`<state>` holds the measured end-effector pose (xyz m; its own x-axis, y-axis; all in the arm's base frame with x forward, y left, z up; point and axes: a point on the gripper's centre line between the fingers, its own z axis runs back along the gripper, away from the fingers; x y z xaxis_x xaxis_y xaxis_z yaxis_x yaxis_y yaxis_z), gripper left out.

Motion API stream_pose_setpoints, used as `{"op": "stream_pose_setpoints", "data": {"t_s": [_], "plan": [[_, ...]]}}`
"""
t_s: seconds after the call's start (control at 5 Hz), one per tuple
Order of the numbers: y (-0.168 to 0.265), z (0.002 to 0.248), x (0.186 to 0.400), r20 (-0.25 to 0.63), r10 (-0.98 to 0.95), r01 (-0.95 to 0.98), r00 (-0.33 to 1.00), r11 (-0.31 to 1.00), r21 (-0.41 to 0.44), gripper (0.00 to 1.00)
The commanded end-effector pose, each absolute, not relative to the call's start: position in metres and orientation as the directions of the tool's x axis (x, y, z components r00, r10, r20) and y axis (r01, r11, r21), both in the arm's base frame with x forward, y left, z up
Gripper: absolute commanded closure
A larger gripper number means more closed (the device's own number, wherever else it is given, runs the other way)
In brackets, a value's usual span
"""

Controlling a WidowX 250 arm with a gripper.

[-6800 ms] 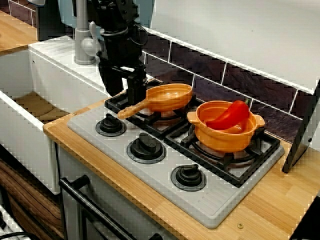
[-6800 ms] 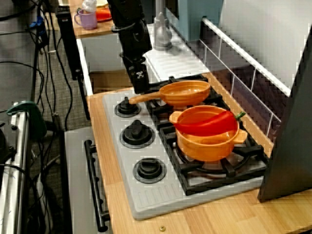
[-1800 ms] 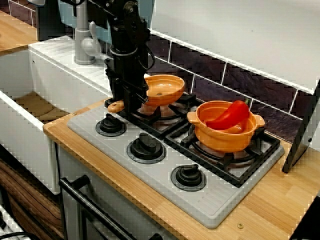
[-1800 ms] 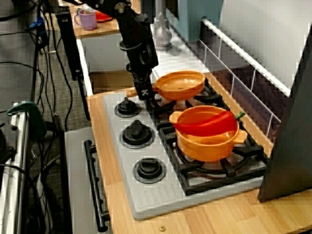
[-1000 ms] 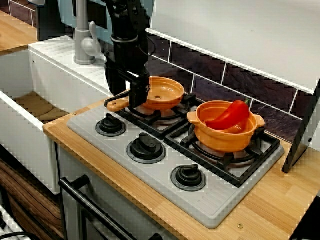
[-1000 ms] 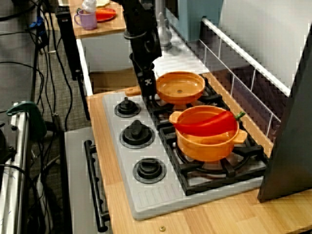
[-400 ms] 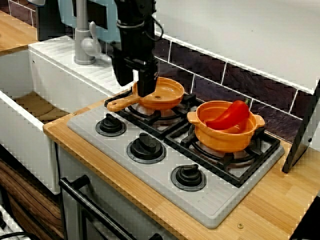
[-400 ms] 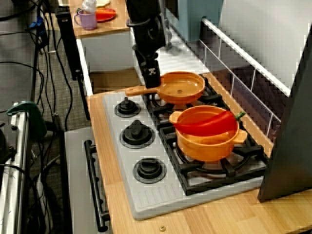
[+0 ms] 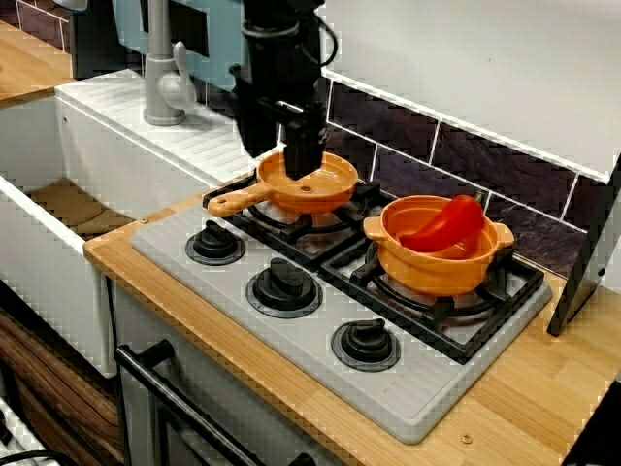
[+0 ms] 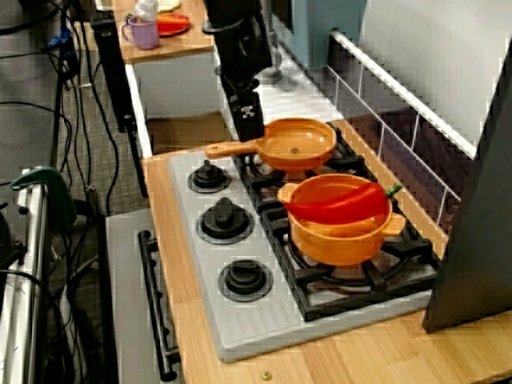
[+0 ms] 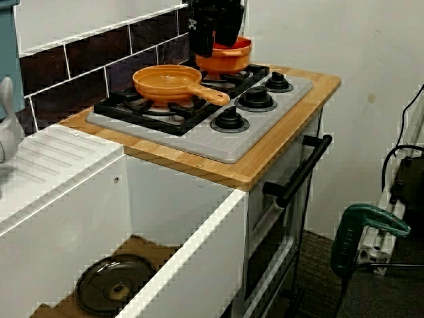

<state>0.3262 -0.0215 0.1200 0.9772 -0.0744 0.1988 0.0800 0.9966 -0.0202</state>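
1. Claw (image 9: 281, 160) first: in the view facing the tiles it hangs in the upper middle of the frame, right over the back-left rim of the frying pan (image 9: 309, 183). Its fingers are spread with nothing between them, and I can't see them touching the pan.
2. The frying pan sits flat on the burner grate at the left of the stove (image 9: 427, 383). Its handle (image 9: 233, 202) sticks out toward the lower left, past the grate's corner. Looks empty to me.
3. Just to the right of it, mid-frame, is an orange pot (image 9: 437, 262) on the next burner. A red pepper (image 9: 444, 223) lies slanted inside and pokes over the rim. Pot and pan are close but not touching.
4. Three black knobs (image 9: 283, 283) run in a row along the front of the grey stove top, and the wooden table (image 9: 543, 408) wraps around it.
5. In the view from the knob side, the claw is at the top centre. One finger (image 10: 250, 118) with white marks sits just above the spot where the handle meets the pan.
6. In the view from the sink end, the claw is at the top of the frame, in front of the pot, with the pan just left of and below it. A dark round lid (image 11: 116, 286) lies on the bottom of the sink (image 11: 185, 265), lower left.
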Motion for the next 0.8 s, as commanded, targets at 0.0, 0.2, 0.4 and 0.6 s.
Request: {"op": "stream_pose_setpoints", "data": {"t_s": [0.0, 0.2, 0.4, 0.6], "plan": [[-0.030, 0.150, 0.332, 0.273, -0.090, 0.101, 0.958, 0.995, -0.024, 0.00], [-0.031, 0.152, 0.333, 0.274, -0.088, 0.103, 0.958, 0.994, -0.038, 0.00], [-0.036, 0.149, 0.338, 0.269, -0.082, 0.097, 0.960, 0.994, -0.041, 0.00], [-0.043, 0.143, 0.345, 0.248, -0.082, 0.093, 0.965, 0.995, -0.030, 0.00]]}}
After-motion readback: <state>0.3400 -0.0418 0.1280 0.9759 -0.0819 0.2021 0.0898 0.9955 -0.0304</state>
